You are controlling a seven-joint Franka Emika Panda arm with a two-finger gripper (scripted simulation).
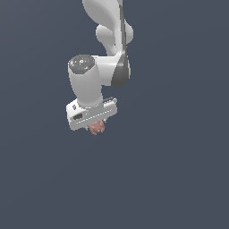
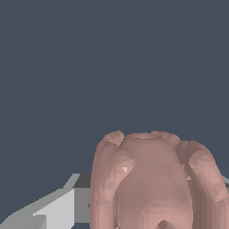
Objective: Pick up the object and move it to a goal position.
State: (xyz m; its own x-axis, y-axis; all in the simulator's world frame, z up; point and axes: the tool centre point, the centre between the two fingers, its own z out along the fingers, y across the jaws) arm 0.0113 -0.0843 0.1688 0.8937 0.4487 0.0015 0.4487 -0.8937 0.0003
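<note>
The object [image 1: 96, 128] is a small lumpy pinkish-brown blob that pokes out just below the white hand of my arm in the exterior view. In the wrist view the object [image 2: 154, 183] fills the near part of the picture, with knobbly lobes. My gripper [image 1: 95, 126] is shut on it. One grey-white finger [image 2: 58, 210] shows beside the blob; the other finger is hidden behind it. The fingertips are mostly hidden by the blob in the exterior view.
The white arm [image 1: 107, 31] comes down from the top of the exterior view. All around is a plain dark blue-grey ground [image 1: 179, 179]. No goal marker shows.
</note>
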